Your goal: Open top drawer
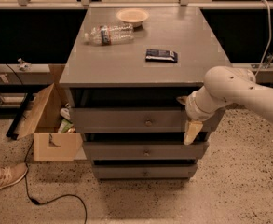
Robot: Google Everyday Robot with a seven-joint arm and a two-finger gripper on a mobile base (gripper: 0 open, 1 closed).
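Observation:
The top drawer point(126, 119) is the uppermost of three grey fronts in the grey cabinet, with a small round metal knob point(148, 122) at its centre. A dark gap shows between its front and the cabinet top. My gripper point(190, 125) is at the right end of the top drawer's front, well right of the knob, on the end of my white arm point(238, 90) that reaches in from the right. It hangs in front of the drawer's right edge and part of it reaches down to the middle drawer point(145, 151).
On the cabinet top point(103, 66) lie a plastic bottle point(109, 33), a bowl point(132, 16) and a dark flat packet point(161, 55). An open cardboard box point(52, 125) stands left of the cabinet. A shoe point(5, 177) and a black cable point(57, 199) are on the floor.

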